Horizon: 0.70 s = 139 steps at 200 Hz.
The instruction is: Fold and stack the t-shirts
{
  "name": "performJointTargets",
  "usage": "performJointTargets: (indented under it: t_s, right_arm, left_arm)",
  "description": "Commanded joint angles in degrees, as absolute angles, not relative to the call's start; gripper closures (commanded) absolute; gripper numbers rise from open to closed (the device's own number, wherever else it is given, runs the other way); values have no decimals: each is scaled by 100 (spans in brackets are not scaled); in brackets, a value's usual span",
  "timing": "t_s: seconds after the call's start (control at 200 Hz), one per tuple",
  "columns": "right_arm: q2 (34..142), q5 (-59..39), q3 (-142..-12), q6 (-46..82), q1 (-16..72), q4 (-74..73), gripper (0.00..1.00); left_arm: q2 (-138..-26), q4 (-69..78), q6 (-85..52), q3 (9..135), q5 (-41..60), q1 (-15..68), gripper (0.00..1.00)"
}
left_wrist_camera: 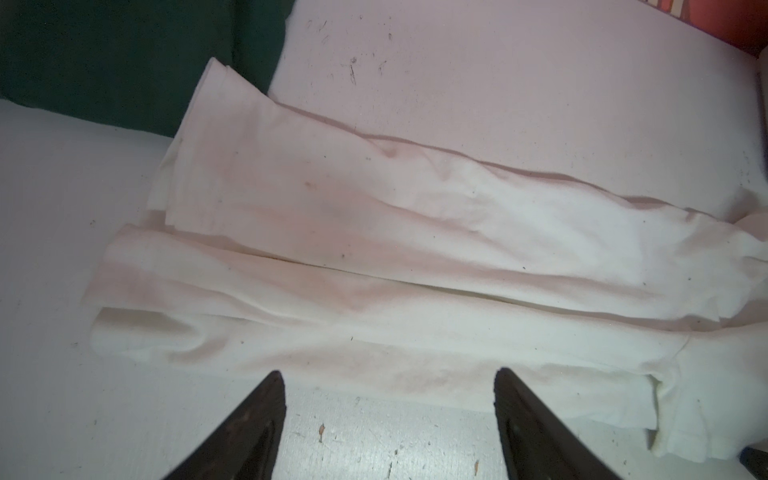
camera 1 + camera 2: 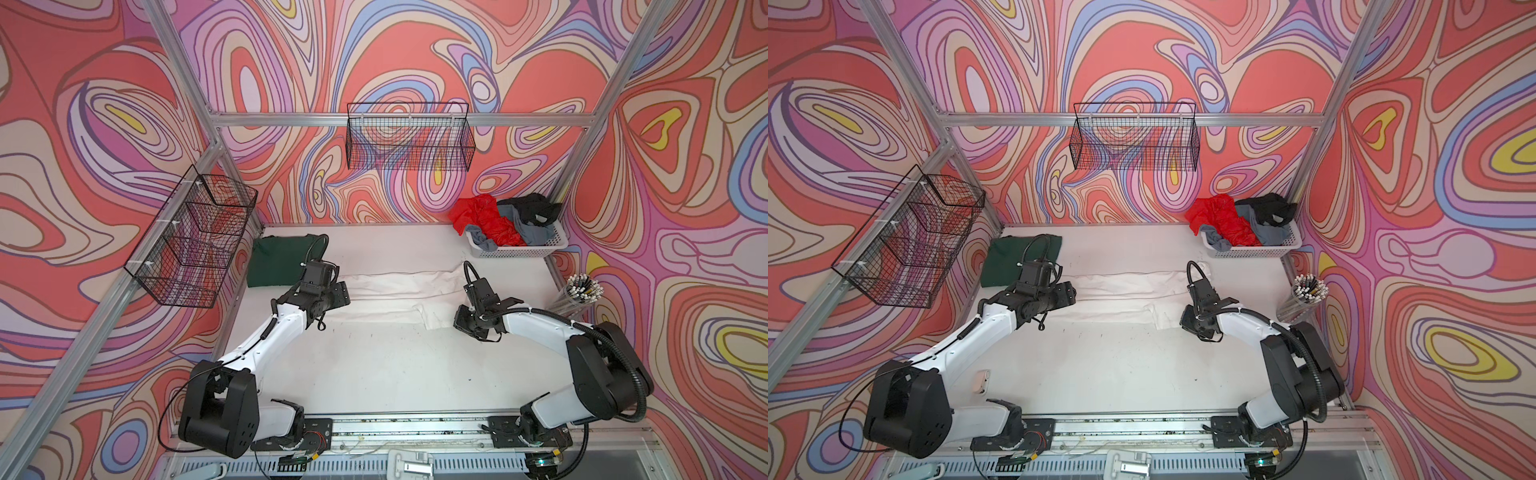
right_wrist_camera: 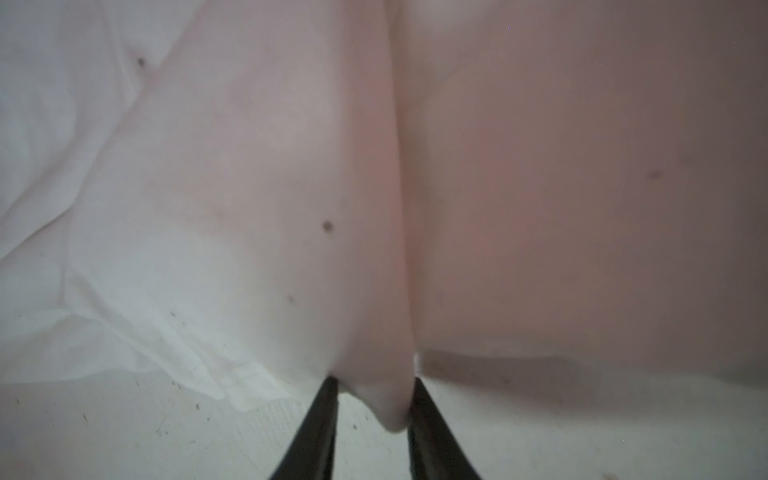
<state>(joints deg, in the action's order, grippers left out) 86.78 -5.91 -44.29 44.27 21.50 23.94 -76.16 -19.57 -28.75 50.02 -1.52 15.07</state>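
A white t-shirt [image 2: 395, 291] [image 2: 1121, 291] lies mid-table, folded into a long band running left to right. My left gripper [image 2: 337, 293] [image 2: 1068, 292] hovers at its left end. In the left wrist view it [image 1: 388, 374] is open, with bare table between the fingers and the shirt's [image 1: 374, 249] near edge just beyond the tips. My right gripper [image 2: 462, 322] [image 2: 1187, 320] is at the shirt's right end. The right wrist view shows it [image 3: 374, 380] closing on a fold of the white cloth [image 3: 291, 208]. A folded dark green t-shirt [image 2: 274, 262] [image 1: 124, 54] lies at the back left.
A white perforated basket [image 2: 519, 251] at the back right holds crumpled red [image 2: 486, 220], grey [image 2: 536, 235] and black [image 2: 528, 208] t-shirts. A cup of pens [image 2: 579, 291] stands at the right edge. Black wire baskets hang on the back wall [image 2: 409, 137] and the left wall [image 2: 191, 241].
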Motion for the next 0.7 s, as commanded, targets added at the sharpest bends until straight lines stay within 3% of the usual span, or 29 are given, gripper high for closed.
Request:
performJointTargets:
  t_s: [0.0,0.165,0.23,0.691]
  right_arm:
    - [8672,-393,-4630,4522,2169,2335,86]
    - [8640,-192,-4877,4405,2171,2475,92]
    - [8729,-52,-5052,4334,2171,2581,100]
    - [9871,711,-6435,3823,2171,2781,100]
  left_arm:
    - [-7646,-1988,-2922,5044,-219,1526,21]
    - [-7697,-1987,-2918,5071,-229,1528,21]
    - [-7740,-1969,-2898,5078,-268,1529,21]
    - [-7966,-1765,-2760,5063,-283,1525,21]
